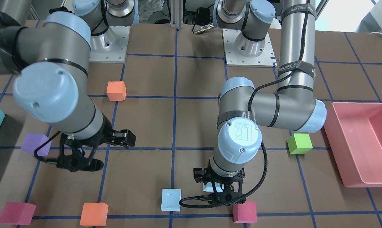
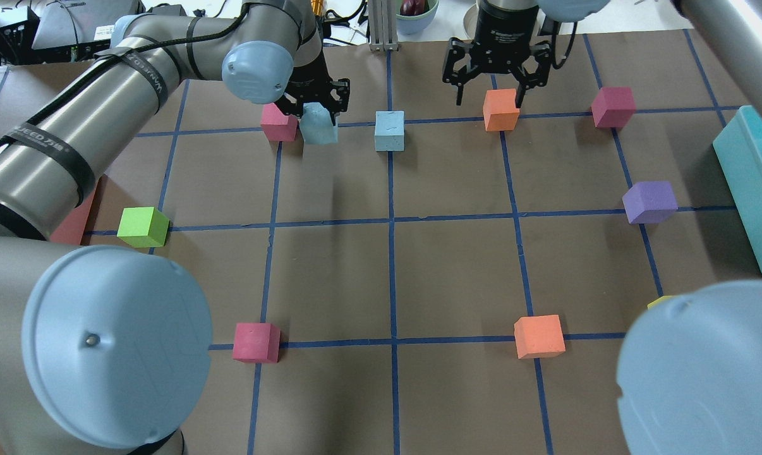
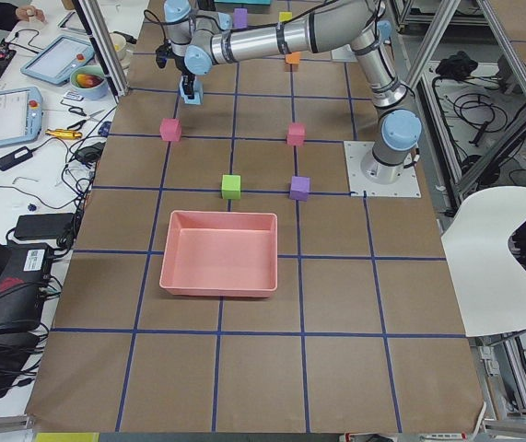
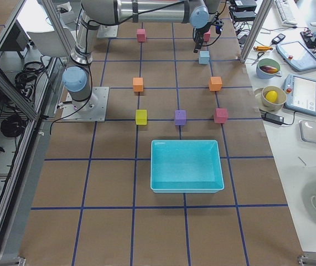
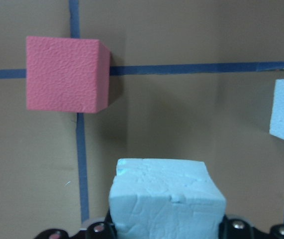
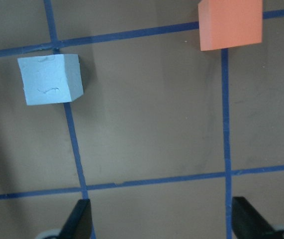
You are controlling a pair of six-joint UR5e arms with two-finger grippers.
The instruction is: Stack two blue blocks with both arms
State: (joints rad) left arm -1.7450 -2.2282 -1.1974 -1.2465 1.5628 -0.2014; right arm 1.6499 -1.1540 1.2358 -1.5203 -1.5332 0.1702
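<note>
Nearest the robot, a magenta cube (image 2: 256,342) & an orange cube (image 2: 539,336) sit on the tabletop (image 2: 450,278), each by a blue tape line.

Mid row: green cube (image 2: 142,227) on robot's left, purple cube (image 2: 650,202) on its right. Teal bin (image 2: 750,170) lies just outside the purple one, at the tabletop's end. Pink bin (image 1: 335,136) is at the opposite end, outside the green cube.

Far row, where both arms reach:
- L hand (image 2: 320,112) is clamped on the held blue block (image 5: 166,199), fingers on 2 opposite sides. The block looks slightly tilted from overhead. Its base is clear of the tabletop.
- Far magenta cube (image 2: 278,122) is just beside it on the outer side, w/ a gap btwn them.
- Loose blue block (image 2: 389,131) sits flat on a tape crossing on the centre line. It is near the held one, not touching, btwn the two hands.
- R hand (image 2: 489,95) is spread wide & empty, hovering above the tabletop by the far orange cube (image 2: 500,110). In the wrist view both fingers (image 6: 79,219) are clear of that cube & of the loose blue block.
- Another magenta cube (image 2: 613,107) is further to robot's right in the same row.
</note>
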